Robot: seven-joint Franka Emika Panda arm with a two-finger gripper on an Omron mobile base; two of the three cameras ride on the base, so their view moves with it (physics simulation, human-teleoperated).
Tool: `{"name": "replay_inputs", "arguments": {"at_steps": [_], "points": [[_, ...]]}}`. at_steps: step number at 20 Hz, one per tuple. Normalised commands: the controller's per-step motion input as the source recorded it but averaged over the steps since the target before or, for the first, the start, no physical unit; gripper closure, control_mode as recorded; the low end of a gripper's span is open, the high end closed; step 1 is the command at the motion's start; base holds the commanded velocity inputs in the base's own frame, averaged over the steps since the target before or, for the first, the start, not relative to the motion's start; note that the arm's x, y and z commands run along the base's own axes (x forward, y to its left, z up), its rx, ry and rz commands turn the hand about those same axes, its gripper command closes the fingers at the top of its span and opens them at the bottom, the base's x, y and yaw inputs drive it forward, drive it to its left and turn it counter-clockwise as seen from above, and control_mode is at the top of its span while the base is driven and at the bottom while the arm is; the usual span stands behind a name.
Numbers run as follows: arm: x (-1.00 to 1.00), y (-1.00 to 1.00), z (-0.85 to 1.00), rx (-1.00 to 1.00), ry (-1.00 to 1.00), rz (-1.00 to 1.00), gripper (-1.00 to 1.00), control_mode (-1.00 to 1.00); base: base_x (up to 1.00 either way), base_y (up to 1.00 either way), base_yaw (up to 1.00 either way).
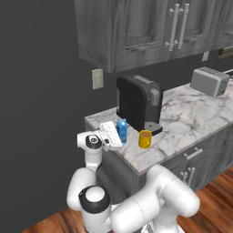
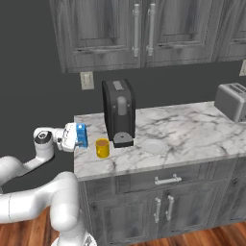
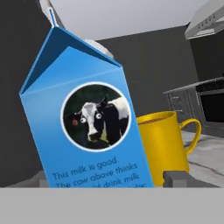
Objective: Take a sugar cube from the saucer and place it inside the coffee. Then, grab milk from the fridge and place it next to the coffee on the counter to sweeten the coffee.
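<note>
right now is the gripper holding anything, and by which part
Cannot be told. The gripper is at the milk carton standing beside the yellow mug, but the jaws' contact is hidden.

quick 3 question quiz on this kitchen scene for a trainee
1. True or false: the milk stands on the counter beside the coffee.
2. What lies on the counter just right of the coffee machine in the right base view? A) saucer B) toaster C) microwave
3. Fill in: the carton's round label shows a ____.

Key: 1 true; 2 A, the saucer; 3 cow.
</note>
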Motion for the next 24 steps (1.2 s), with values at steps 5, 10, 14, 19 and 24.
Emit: {"name": "replay_inputs", "arguments": {"at_steps": [5, 10, 14, 19, 24], "points": [[0.00, 0.00, 0.00, 0.00, -0.06, 0.00, -1.00, -1.00, 0.00, 0.00, 0.00], [0.00, 0.06, 0.00, 0.00, -0.04, 0.00, -1.00, -1.00, 0.00, 0.00, 0.00], [0.00, 0.19, 0.00, 0.00, -0.01, 0.00, -1.00, -1.00, 0.00, 0.00, 0.00], [0.00, 0.24, 0.00, 0.00, 0.00, 0.00, -1.00, -1.00, 0.00, 0.00, 0.00], [-0.08, 0.57, 0.03, 0.00, 0.00, 0.00, -1.00, -1.00, 0.00, 0.00, 0.00]]}}
